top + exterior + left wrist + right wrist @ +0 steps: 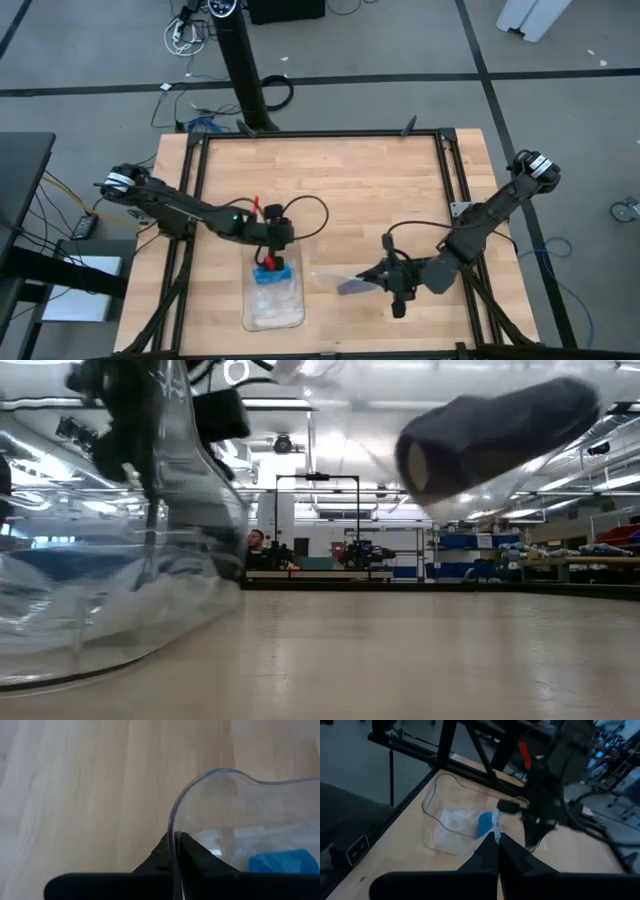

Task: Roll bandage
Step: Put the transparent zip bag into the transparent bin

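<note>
The left gripper [270, 258] has its jaws closed on the rim of a clear plastic container [272, 300]; in the left wrist view the thin transparent edge [172, 827] runs straight down between the two dark fingers [200, 857]. This container lies flat on the wooden table [350, 180], near its front edge and left of the middle, with a light-blue item [274, 274] inside it just below the gripper, seen also through the plastic from the wrist [277, 862].

The right gripper [375, 276] is also fully closed, pinching the edge of a clear bag [335, 281] that it holds off the table, to the right of the container and toward the front edge. The right wrist view shows that film [495, 822] caught between the fingertips [512, 851].

The bandage [500, 435], a compact dark navy roll, hangs inside this lifted bag, clear of the tabletop in the low view; from above it shows as a dark patch [352, 286] just left of the right gripper.
</note>
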Controlling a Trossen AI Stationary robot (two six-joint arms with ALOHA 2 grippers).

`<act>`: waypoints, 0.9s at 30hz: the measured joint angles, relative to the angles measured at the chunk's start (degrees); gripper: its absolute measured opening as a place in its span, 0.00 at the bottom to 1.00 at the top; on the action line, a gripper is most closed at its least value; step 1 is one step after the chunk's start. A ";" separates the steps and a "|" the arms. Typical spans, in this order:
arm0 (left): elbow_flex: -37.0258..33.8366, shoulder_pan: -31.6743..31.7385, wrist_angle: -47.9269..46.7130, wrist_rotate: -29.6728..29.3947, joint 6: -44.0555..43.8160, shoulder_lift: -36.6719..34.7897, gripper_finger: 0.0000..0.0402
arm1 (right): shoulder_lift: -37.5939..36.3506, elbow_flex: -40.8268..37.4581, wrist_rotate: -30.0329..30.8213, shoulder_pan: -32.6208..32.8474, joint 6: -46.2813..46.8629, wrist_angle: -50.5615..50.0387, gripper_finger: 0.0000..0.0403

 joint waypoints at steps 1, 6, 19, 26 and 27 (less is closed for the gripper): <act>0.00 0.91 2.02 0.87 1.22 0.91 0.03 | -0.60 0.00 0.98 0.73 -0.17 -0.61 0.00; 0.07 5.08 9.26 4.88 6.59 3.57 0.03 | -3.29 0.00 5.84 3.06 -0.20 -3.65 0.00; 4.96 12.31 15.24 11.31 13.94 7.71 0.03 | -5.02 0.00 7.78 3.94 -1.70 -4.65 0.00; 11.07 12.61 13.37 12.47 14.77 14.28 0.06 | -5.04 0.00 9.93 5.00 -2.11 -5.00 0.00; 12.24 12.61 12.26 12.42 14.88 14.66 0.08 | -5.04 0.00 9.92 5.14 -2.11 -5.00 0.00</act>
